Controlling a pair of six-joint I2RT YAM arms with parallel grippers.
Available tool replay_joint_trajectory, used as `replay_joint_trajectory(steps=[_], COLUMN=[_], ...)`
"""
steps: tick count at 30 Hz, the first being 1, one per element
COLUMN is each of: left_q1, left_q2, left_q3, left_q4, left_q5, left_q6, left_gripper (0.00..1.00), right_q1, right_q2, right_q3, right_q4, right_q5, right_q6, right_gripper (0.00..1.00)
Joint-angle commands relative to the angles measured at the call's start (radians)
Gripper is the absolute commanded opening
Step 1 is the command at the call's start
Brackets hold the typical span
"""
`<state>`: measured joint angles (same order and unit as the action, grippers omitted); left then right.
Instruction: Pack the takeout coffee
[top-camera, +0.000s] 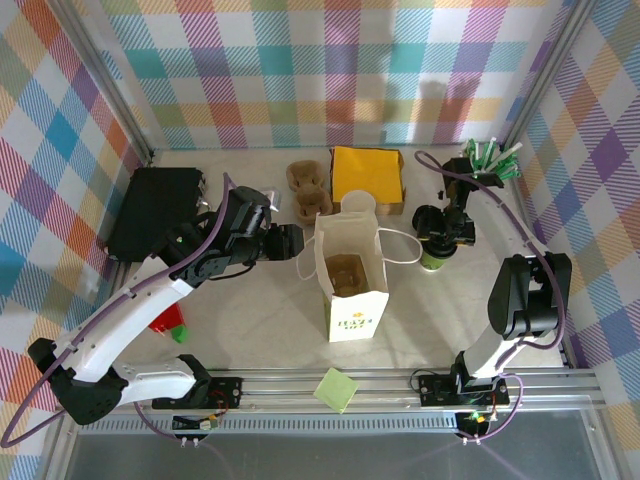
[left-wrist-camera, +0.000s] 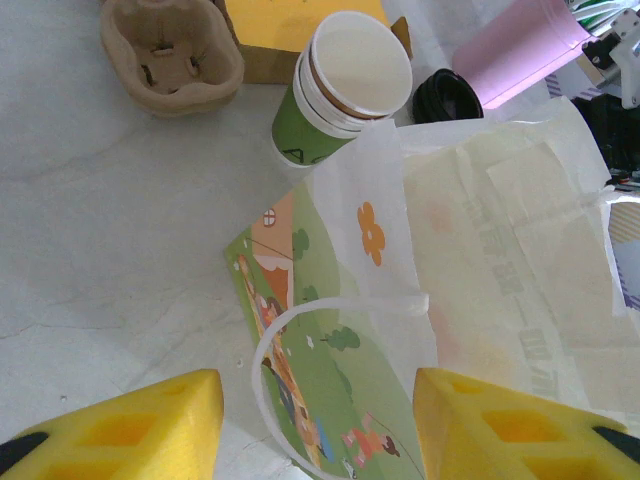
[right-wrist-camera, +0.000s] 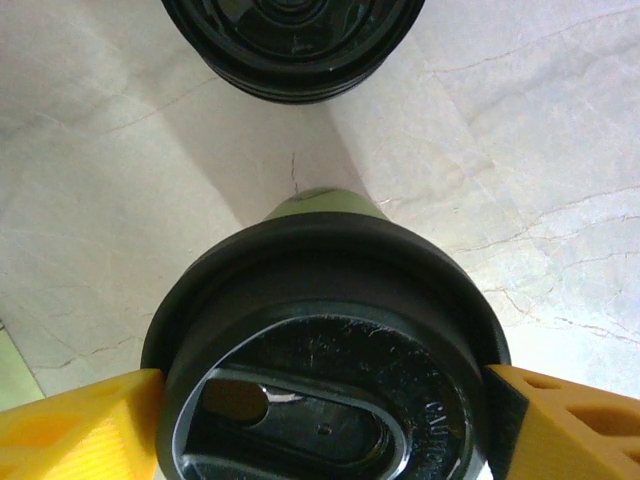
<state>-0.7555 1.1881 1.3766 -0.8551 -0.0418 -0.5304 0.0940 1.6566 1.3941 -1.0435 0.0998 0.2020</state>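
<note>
Here the right claw (right-wrist-camera: 322, 425) is opening around the coffee (right-wrist-camera: 325, 340), its yellow fingers (right-wrist-camera: 70, 420) at both sides of the black lid; a strip of green cup wall shows beyond the lid's rim. A stack of spare lids (right-wrist-camera: 290, 40) lies just past it. From above, the coffee sits to the right of the bag (top-camera: 352, 300), near it but apart; whether it rests on the tabletop (top-camera: 250, 320) I cannot tell. The bag stands upright with its mouth open. The left claw (left-wrist-camera: 315, 430) is partly open at the bag's left side, and the white handle (left-wrist-camera: 300, 320) loops between its two fingers. Beyond the bag stand a cup stack (left-wrist-camera: 345, 90) and a pulp carrier (left-wrist-camera: 170, 50)
</note>
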Motion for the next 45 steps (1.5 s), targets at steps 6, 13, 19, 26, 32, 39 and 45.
replay_joint_trajectory(steps=[6, 13, 19, 26, 32, 39, 45], left_q1=[0.011, 0.011, 0.012, 0.011, 0.01, 0.01, 0.011], left_q2=[-0.03, -0.028, -0.034, -0.033, -0.037, -0.038, -0.04], left_q3=[-0.012, -0.015, -0.011, -0.016, -0.017, -0.022, -0.021], left_q4=[0.003, 0.008, 0.004, 0.006, 0.004, 0.005, 0.005], left_q5=[0.011, 0.015, 0.013, 0.015, 0.013, 0.014, 0.014], left_q6=[-0.007, -0.01, -0.01, -0.017, -0.017, -0.019, -0.019], left_gripper=[0.53, 0.53, 0.53, 0.53, 0.53, 0.53, 0.53], right_q1=[0.007, 0.007, 0.007, 0.007, 0.007, 0.007, 0.007], right_q2=[-0.001, -0.023, -0.047, -0.06, -0.047, -0.042, -0.036], right_q3=[0.068, 0.073, 0.077, 0.029, 0.0, -0.026, -0.039], right_q4=[-0.093, -0.091, -0.098, -0.057, -0.04, -0.026, 0.001], right_q5=[-0.023, -0.032, -0.033, -0.023, -0.023, -0.025, -0.015], right_q6=[0.008, 0.005, 0.006, 0.008, 0.011, 0.008, 0.008], right_gripper=[0.84, 0.85, 0.86, 0.88, 0.88, 0.86, 0.84])
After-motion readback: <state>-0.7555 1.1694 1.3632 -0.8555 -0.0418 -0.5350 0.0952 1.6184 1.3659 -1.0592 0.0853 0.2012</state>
